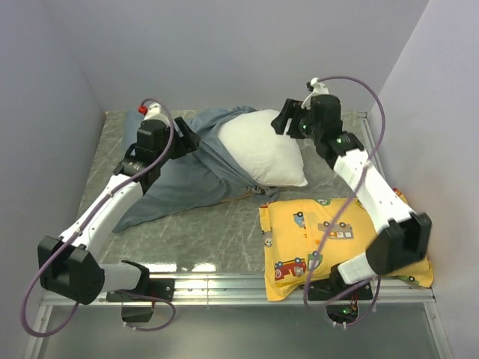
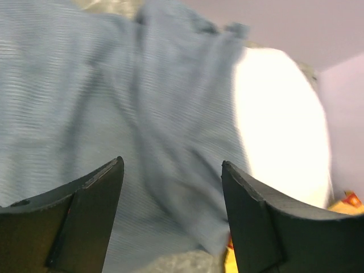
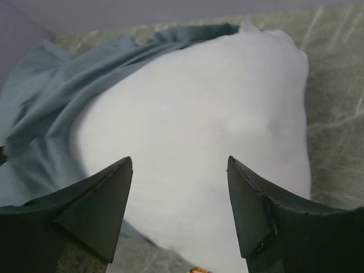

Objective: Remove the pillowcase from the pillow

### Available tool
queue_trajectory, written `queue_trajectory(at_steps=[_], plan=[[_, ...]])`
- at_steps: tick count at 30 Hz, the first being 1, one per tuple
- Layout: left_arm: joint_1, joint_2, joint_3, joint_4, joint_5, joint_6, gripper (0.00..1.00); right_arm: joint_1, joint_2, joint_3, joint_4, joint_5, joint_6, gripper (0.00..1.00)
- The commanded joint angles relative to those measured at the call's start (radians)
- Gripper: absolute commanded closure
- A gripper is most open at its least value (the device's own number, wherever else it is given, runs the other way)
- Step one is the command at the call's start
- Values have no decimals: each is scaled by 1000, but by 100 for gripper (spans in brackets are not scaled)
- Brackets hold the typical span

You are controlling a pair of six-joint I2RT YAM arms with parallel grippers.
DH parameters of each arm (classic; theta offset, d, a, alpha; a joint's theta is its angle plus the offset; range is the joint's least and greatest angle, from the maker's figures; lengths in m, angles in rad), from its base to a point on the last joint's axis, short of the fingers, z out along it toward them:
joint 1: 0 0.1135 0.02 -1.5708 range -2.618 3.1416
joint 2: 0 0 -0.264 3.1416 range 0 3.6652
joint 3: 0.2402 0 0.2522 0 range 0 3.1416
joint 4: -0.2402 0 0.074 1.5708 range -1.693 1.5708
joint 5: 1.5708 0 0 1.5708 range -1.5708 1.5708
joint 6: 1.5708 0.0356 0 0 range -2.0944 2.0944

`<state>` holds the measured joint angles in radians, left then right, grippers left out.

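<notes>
The white pillow (image 1: pixel 263 147) lies at the back middle of the table, its left end still inside the blue-grey pillowcase (image 1: pixel 179 176), which spreads limp to the left. My left gripper (image 1: pixel 191 140) is open above the pillowcase folds (image 2: pixel 142 114), with the pillow (image 2: pixel 281 119) to its right. My right gripper (image 1: pixel 283 120) is open over the pillow's far right end; the pillow (image 3: pixel 199 131) fills its view, with the pillowcase (image 3: pixel 51 102) bunched at the left.
A yellow pillow (image 1: pixel 337 239) printed with cartoon vehicles lies at the front right, close to the white pillow's near corner. Grey walls enclose the back and both sides. A metal rail (image 1: pixel 224 288) runs along the near edge.
</notes>
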<state>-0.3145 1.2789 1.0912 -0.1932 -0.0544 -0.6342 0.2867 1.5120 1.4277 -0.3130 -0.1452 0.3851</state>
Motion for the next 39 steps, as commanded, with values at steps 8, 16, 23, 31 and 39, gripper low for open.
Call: queue_trajectory(at_steps=[8, 16, 23, 31, 39], plan=[[-300, -102, -74, -61, -194, -41, 23, 235, -243, -358, 152, 311, -63, 24], [-449, -18, -269, 105, -307, -153, 19, 353, -162, -431, 172, 462, -63, 23], [-454, 144, -295, 270, -427, -148, 30, 367, -50, -372, 163, 594, -52, 28], [-451, 143, -205, 94, -638, -134, 100, 359, 25, -211, 57, 702, -86, 100], [-177, -163, -246, -47, -561, -90, 99, 273, -81, 61, -124, 611, -121, 100]])
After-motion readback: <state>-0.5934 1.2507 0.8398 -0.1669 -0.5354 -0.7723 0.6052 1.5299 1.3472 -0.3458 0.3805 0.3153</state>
